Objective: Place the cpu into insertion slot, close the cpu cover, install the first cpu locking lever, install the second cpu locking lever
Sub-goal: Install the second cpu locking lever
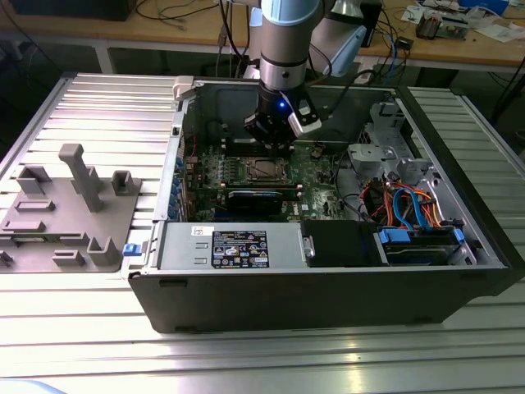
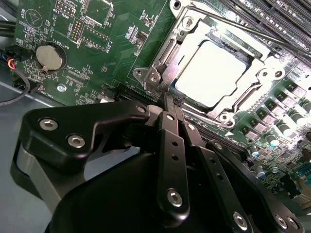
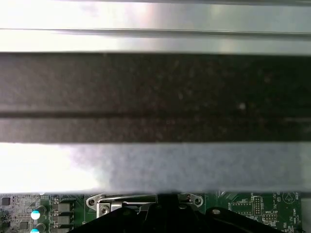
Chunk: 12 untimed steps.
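The robot arm (image 1: 283, 41) reaches straight down from above. A small blue light glows on its wrist (image 1: 281, 104). The black gripper (image 2: 170, 104) points down, and its two thin fingers (image 2: 171, 145) are pressed together at the tips.

Ribbed aluminium table (image 1: 98, 98), wooden bench (image 1: 459, 49) behind, tangled cables (image 1: 189, 12)

Bright overhead light; glare whitens the cpu (image 2: 213, 73); nearby case wall blurred.
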{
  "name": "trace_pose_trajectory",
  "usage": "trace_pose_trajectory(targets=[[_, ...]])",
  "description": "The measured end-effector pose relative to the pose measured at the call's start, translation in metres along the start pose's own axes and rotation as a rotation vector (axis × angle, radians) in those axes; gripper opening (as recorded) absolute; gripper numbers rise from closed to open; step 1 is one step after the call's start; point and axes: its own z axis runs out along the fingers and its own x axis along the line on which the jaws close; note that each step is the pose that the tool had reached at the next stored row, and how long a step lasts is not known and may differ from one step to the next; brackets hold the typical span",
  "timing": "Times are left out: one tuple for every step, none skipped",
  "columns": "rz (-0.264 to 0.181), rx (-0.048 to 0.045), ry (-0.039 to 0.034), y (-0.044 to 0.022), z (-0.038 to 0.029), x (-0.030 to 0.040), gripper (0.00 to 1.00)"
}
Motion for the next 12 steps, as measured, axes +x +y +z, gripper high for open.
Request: trace_pose_trajectory(targets=[[0.000, 0.0000, 0.0000, -0.0001, 0.0000, 0.0000, 0.11], [0.000, 0.0000, 0.0000, -0.0002, 0.0000, 0.0000, 0.11], [0.000, 0.0000, 0.0000, -0.0003, 0.0000, 0.0000, 0.11], [0.000, 0.0000, 0.0001, -0.0004, 0.0000, 0.0000, 0.11], [0.000, 0.0000, 0.0000, -0.0004, 0.0000, 0.0000, 0.11], [0.000, 0.0000, 0.0001, -0.0006, 0.0000, 0.0000, 0.11], [0.000, 0.0001, 0.0001, -0.0015, -0.0001, 0.0000, 0.11], [0.000, 0.0001, 0.0001, -0.0023, -0.0002, 0.0000, 0.11], [0.000, 0.0000, 0.0000, -0.0033, -0.0002, 0.0000, 0.11], [0.000, 0.0000, -0.0001, -0.0043, -0.0002, 0.0000, 0.11], [0.000, 0.0003, 0.0001, -0.0046, -0.0006, 0.0000, 0.11], [0.000, 0.0003, 0.0001, -0.0046, -0.0014, 0.0000, 0.11]])
